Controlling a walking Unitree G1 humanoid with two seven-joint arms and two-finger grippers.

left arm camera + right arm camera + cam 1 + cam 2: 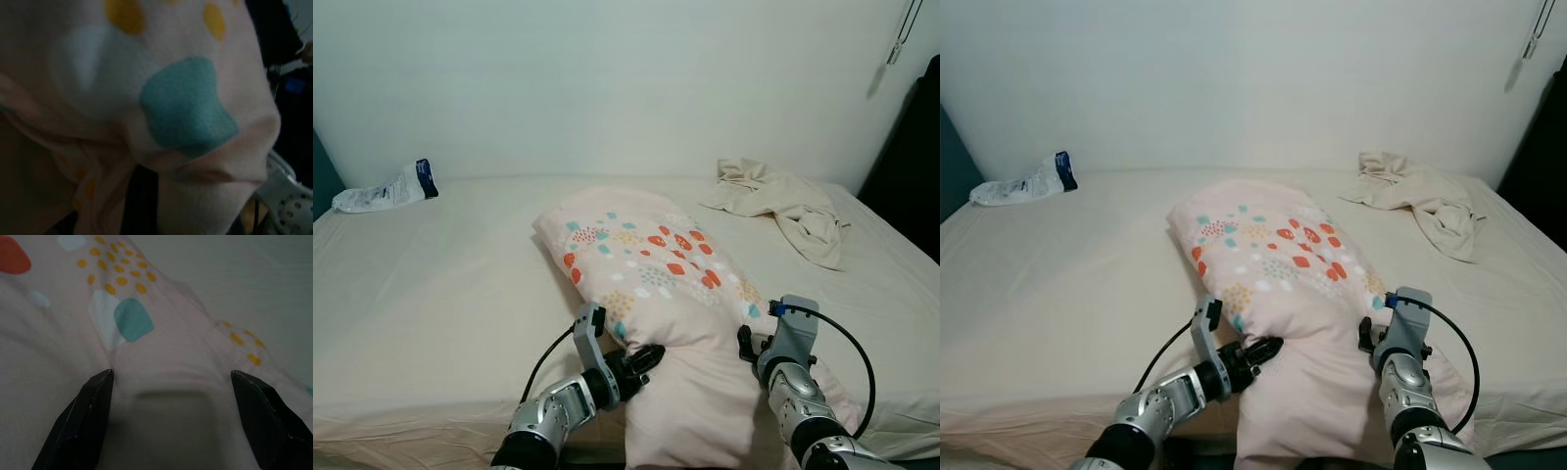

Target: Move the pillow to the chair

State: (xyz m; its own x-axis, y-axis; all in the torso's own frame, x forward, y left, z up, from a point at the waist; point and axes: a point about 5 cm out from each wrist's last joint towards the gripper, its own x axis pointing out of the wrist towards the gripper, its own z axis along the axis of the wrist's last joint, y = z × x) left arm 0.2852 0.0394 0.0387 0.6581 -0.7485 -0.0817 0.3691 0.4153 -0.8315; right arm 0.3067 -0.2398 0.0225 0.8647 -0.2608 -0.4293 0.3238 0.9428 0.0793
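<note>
Bed [431,294] edge: pillow [656,294] overhanging between left hand [646,360], right hand [750,345].

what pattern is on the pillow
Pale pink pillow with red, teal, white and yellow spots; clearest in the left eye view.

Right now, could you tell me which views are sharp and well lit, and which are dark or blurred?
Both eye views: evenly lit, sharp on the pillow. Left wrist view: dim, fabric blurred at close range. Right wrist view: shaded, soft, with right gripper fingers spread around a fold.

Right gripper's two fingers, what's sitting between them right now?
In the right wrist view, a fold of the pillow bulges between the right gripper's spread fingers, with bare bed beyond.
</note>
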